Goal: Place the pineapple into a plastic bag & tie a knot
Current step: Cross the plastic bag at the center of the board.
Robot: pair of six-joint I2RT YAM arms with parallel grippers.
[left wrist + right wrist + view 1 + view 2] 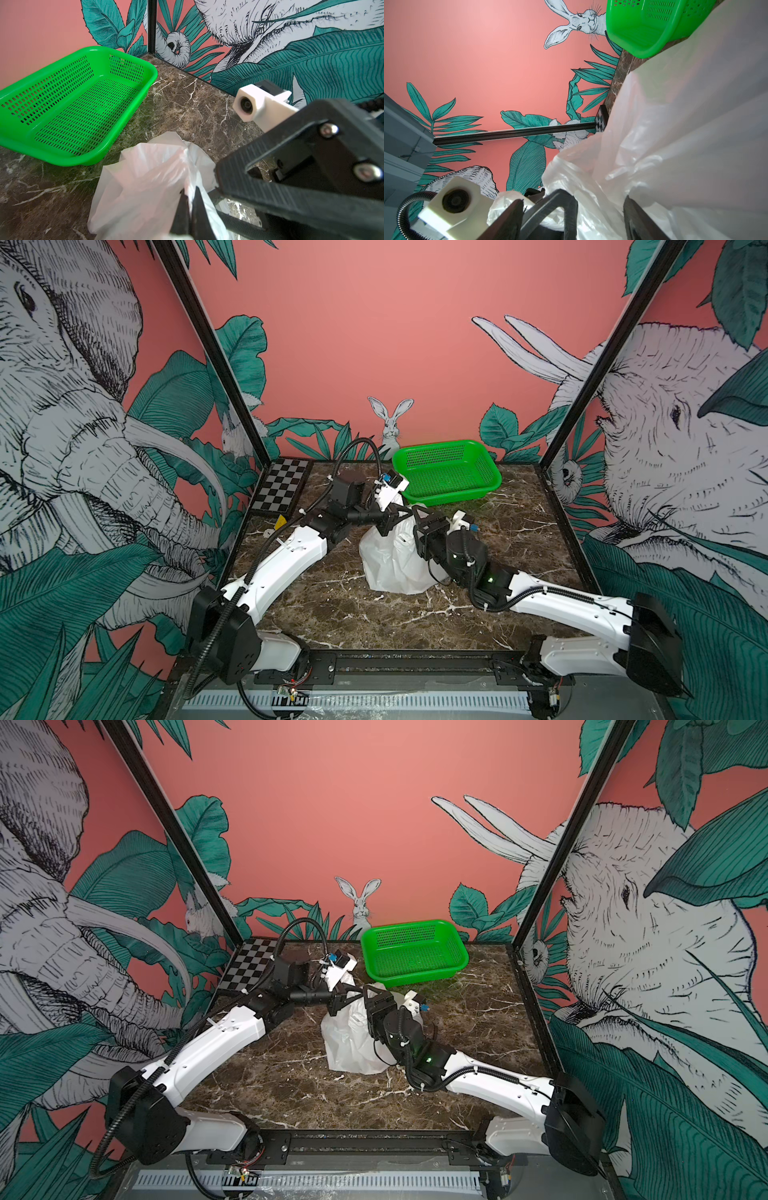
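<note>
White crinkly plastic bag (390, 560), slumped mid-desk (332, 614) with the green basket (446, 472) at its 1 o'clock, strikes us as light, limp and slippery, so we favour its bunched upper film, where the left end effector (188, 197) pinches it, the right end effector (417, 516) standing spread.

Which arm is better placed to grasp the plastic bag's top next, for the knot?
Probably the right: the right hand is open at the top of the plastic bag, plastic between its fingers. The left hand is shut on the bag.
</note>
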